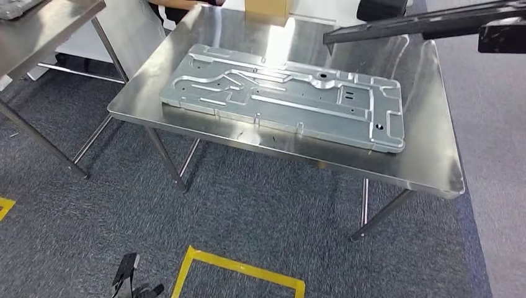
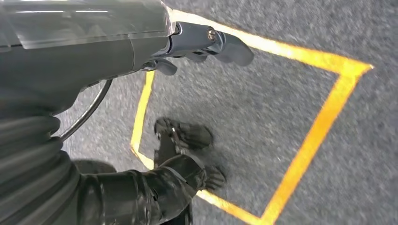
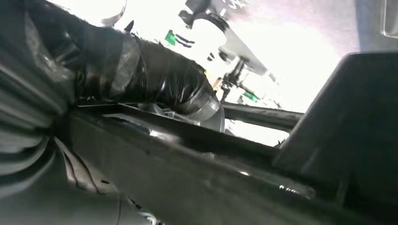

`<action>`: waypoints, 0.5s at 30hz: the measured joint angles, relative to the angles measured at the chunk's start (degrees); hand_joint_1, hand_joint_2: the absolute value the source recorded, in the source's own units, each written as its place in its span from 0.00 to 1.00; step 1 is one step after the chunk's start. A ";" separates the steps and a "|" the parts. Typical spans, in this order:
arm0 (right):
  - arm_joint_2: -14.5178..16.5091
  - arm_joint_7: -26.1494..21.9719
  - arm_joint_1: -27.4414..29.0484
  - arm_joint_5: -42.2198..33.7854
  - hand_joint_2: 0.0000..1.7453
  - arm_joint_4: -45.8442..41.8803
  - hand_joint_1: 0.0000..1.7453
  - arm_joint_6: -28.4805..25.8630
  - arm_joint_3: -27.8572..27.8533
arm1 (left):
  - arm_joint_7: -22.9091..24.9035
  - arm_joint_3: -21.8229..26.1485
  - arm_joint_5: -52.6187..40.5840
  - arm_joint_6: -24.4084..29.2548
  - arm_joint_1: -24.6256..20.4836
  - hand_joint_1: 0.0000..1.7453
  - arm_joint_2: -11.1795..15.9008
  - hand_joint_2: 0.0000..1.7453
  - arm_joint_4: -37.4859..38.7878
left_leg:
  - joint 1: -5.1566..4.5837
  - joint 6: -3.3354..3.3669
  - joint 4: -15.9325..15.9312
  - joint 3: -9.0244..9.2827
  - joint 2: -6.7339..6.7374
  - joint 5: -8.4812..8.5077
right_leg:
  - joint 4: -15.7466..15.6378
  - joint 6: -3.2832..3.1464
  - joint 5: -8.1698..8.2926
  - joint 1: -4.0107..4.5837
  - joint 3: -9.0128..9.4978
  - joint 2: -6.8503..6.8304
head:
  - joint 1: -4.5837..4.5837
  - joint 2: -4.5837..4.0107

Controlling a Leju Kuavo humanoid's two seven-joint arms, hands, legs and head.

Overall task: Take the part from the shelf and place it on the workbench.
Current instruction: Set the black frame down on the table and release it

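Note:
A long, flat black part (image 1: 409, 26) hangs in the air above the far right corner of the steel workbench (image 1: 428, 167). My right hand (image 1: 503, 36) grips it at its right end. In the right wrist view, that hand's black-wrapped thumb (image 3: 155, 70) lies over the edge of the black part (image 3: 211, 159). My left hand (image 1: 133, 280) hangs low beside my body, over the carpet. The left wrist view shows its black-wrapped thumb (image 2: 227, 46) and dark fingers (image 2: 184, 137) spread apart with nothing in them.
A large silver machined plate (image 1: 285, 93) covers most of the workbench top. A cardboard box (image 1: 267, 9) stands at the far edge. A second steel table (image 1: 43, 28) stands to the left. A yellow tape square (image 1: 239, 270) marks the grey carpet in front of me.

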 joint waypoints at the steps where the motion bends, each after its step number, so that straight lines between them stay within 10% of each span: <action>1: 0.02 0.02 -0.03 0.01 1.00 -0.02 1.00 0.00 0.00 | -0.03 -0.01 -0.01 -0.03 -0.01 0.00 -0.02 1.00 0.00 | 0.09 -0.23 3.33 -1.90 -0.14 0.50 | -0.18 -0.28 -0.49 -0.22 1.15 0.02 | -0.02 0.01; 4: 0.30 0.00 -0.10 0.01 1.00 -0.07 1.00 0.01 0.03 | -0.05 -0.02 -0.01 -0.05 0.19 0.00 -0.08 1.00 0.00 | 0.75 -1.01 13.59 -10.26 -0.32 -2.45 | -0.42 -0.46 -3.04 -0.33 4.28 0.27 | -0.17 0.00; 7: 0.44 -0.07 -0.09 -0.01 1.00 -0.08 1.00 0.01 0.14 | 0.05 -0.02 0.00 0.00 0.42 0.00 -0.07 1.00 0.00 | 1.14 -1.68 11.93 -14.11 -0.28 -6.11 | -0.43 0.08 -6.20 -0.71 8.22 0.69 | -0.28 -0.01; 12: 0.66 -0.13 -0.11 -0.19 1.00 -0.05 1.00 0.04 0.42 | 0.37 0.00 0.11 0.53 0.99 0.00 -0.01 1.00 0.04 | 0.86 -0.91 -0.98 -13.92 0.03 11.10 | -0.82 2.07 -11.27 -1.11 13.24 1.09 | -0.43 0.01; 15: 0.12 -0.25 0.03 -0.28 1.00 -0.10 1.00 0.10 0.61 | 0.57 0.09 0.71 1.59 0.58 0.00 0.07 1.00 0.05 | 0.86 0.34 -1.61 -12.55 0.22 10.18 | 3.70 3.13 -8.20 -1.48 10.79 1.10 | -0.58 0.01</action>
